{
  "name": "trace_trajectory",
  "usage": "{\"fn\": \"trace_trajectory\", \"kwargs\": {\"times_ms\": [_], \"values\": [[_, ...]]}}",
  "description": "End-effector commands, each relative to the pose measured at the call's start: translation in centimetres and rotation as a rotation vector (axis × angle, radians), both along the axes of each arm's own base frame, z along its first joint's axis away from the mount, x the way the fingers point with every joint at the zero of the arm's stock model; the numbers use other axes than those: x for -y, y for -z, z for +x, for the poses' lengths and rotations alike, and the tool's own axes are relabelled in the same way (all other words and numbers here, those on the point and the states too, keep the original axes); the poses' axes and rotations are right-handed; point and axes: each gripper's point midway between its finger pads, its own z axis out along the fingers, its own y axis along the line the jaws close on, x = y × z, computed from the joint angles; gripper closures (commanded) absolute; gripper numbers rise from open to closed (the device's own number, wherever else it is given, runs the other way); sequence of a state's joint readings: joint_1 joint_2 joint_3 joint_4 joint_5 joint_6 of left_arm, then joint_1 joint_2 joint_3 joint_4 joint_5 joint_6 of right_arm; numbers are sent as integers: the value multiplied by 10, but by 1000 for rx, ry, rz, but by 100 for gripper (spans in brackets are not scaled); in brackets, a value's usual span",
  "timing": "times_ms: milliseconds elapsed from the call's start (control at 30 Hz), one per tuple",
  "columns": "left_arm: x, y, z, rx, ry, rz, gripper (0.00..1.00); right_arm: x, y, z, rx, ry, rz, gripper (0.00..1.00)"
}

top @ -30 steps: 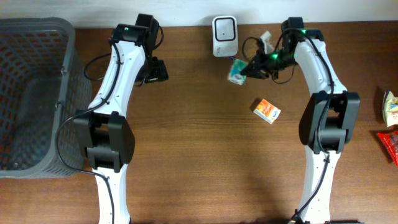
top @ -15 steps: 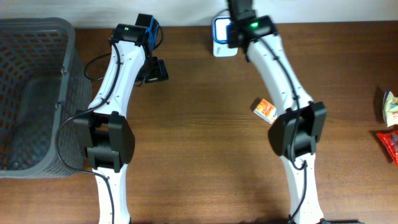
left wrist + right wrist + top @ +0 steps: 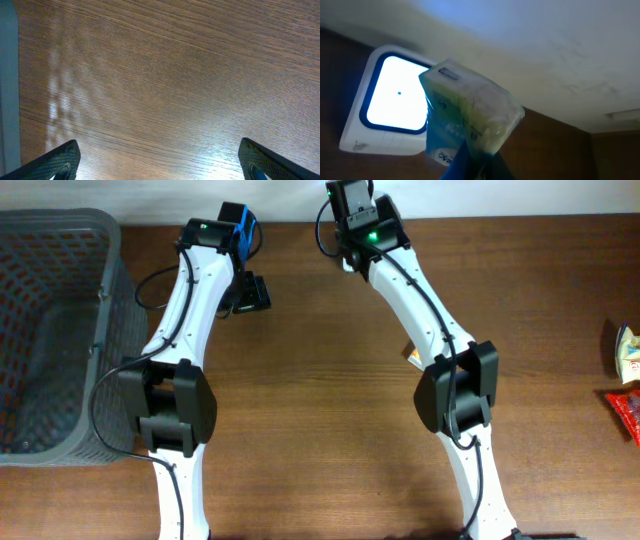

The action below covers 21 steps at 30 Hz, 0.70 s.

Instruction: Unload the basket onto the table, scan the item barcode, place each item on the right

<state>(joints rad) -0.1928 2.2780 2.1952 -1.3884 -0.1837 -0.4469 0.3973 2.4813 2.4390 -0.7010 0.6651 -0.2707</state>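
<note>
One soft film-wrapped packet [image 3: 465, 120] is held just in front of the scanner [image 3: 395, 105] and its lit window, with the right gripper [image 3: 470, 157] clamped on its lower edge. It is judged light, squashy and slippery, so an edge grip is preferred and the printed faces are left uncovered. The barcode cannot be made out. Nothing is seen between packet and scanner. The left gripper [image 3: 160, 160] is spread wide over bare table [image 3: 160, 75]. The basket [image 3: 60, 225] at far left and the snack packets [image 3: 625, 350] at far right are well clear.
</note>
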Motion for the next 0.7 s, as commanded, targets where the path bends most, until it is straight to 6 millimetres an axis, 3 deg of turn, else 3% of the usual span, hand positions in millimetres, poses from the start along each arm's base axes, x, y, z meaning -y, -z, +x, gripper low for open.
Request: {"fn": "trace_trajectory", "kwargs": {"times_ms": [0,133,200,233,267,400,500,667], "values": [[-2,1,-1,-2,-18,-5,1,9,-9,-3,19,42,-35,96],[-2,1,-1,-2,-18,-5,1,45,-56,-22,97,195,45,96],[-2,1,-1,-3,-18,-5,1,85,-71,-40,94,311,106,96],[-2,1,-1,-2,-18,-5,1,132,-76,-59,80,446,153,96],[-2,1,-1,-3,-18,-5,1,181,-68,-80,41,590,200,96],[-2,1,-1,-2,-18,-5,1,293,-28,-133,-111,896,356,96],[-2,1,-1,-3,-18,-5,1,381,1,-190,-222,1105,519,96],[-2,1,-1,-2,-18,-5,1,458,54,-269,-303,1373,636,96]]}}
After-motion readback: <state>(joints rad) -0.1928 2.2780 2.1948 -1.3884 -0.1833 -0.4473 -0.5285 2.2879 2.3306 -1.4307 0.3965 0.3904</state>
